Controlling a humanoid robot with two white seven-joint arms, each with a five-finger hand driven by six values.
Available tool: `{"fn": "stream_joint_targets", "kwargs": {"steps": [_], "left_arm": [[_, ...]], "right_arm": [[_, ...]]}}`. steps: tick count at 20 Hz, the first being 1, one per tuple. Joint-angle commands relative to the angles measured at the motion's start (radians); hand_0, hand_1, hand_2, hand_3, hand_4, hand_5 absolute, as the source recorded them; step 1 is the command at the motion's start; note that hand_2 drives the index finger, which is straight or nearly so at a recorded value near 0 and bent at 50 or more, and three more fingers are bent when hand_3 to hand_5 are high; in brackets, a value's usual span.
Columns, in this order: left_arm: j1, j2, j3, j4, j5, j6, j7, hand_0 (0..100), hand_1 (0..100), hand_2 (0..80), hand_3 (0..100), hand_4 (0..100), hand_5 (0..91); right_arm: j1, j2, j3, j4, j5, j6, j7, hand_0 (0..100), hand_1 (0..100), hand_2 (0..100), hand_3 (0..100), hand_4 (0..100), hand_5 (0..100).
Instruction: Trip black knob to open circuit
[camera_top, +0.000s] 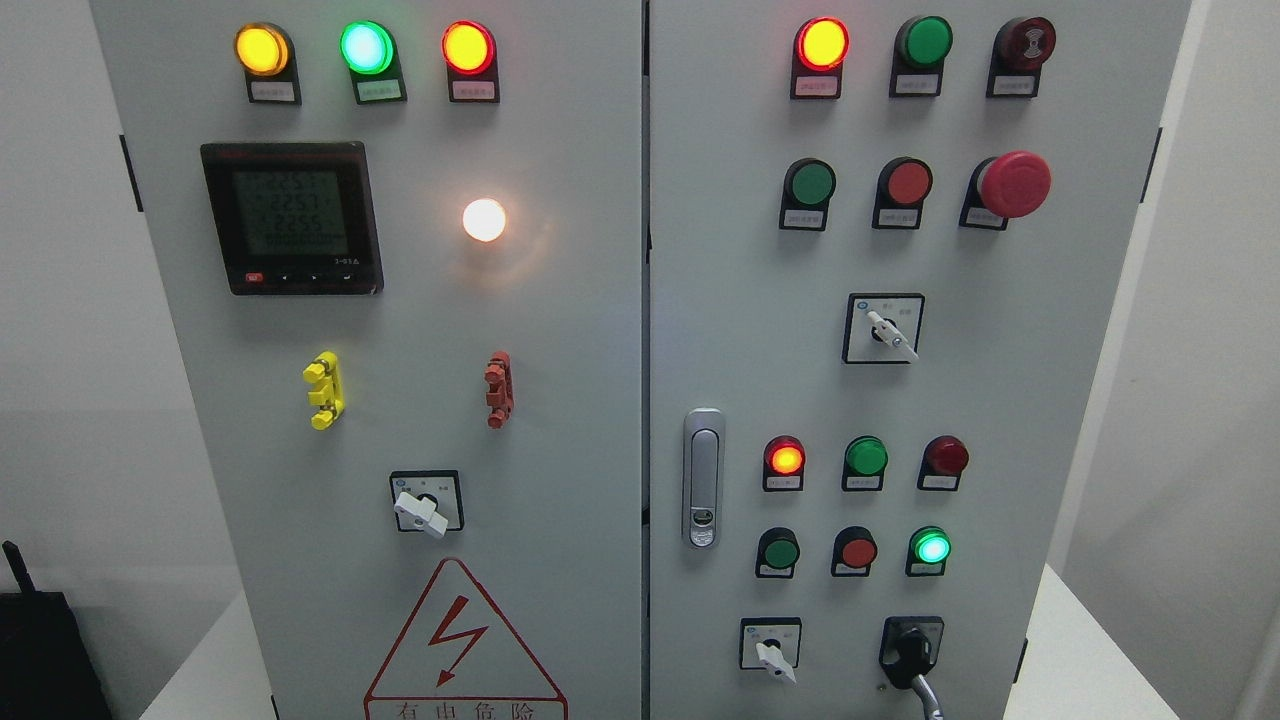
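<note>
A black rotary knob (911, 650) sits at the bottom right of the grey cabinet's right door (1000, 400), on a black square plate. Its grey-tipped handle points down and to the right. Neither of my hands nor any arm shows in the head view.
White selector switches sit at the left door's lower middle (421, 512), the right door's centre (888, 333) and beside the black knob (773, 655). A red mushroom stop button (1013, 184) juts out at upper right. A door latch (703, 478) stands on the right door, near its left edge. Lit lamps, a meter (291, 217).
</note>
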Motion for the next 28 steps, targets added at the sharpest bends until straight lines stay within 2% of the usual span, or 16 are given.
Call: {"fn": "stream_joint_targets", "kwargs": {"steps": [1,17,28], "left_arm": [[-0.004,-0.002,0.001,0.000,0.002,-0.002,0.000,12,39,0.0,0,0,0.0],[-0.002,-0.002,0.001,0.000,0.002,-0.002,0.000,12,39,0.0,0,0,0.0],[-0.004,-0.002,0.001,0.000,0.002,-0.002,0.000,12,39,0.0,0,0,0.0]], "right_arm": [[-0.017,0.000,0.035,-0.036,0.007,-0.025,0.051,72,73,0,100,92,91],[-0.014,-0.024,-0.012,-0.022,0.004,-0.026,0.050,72,74,0,100,92,91],[-0.001,-0.024,-0.030,-0.008,0.003,-0.026,0.050,73,74,0,100,92,91]]}}
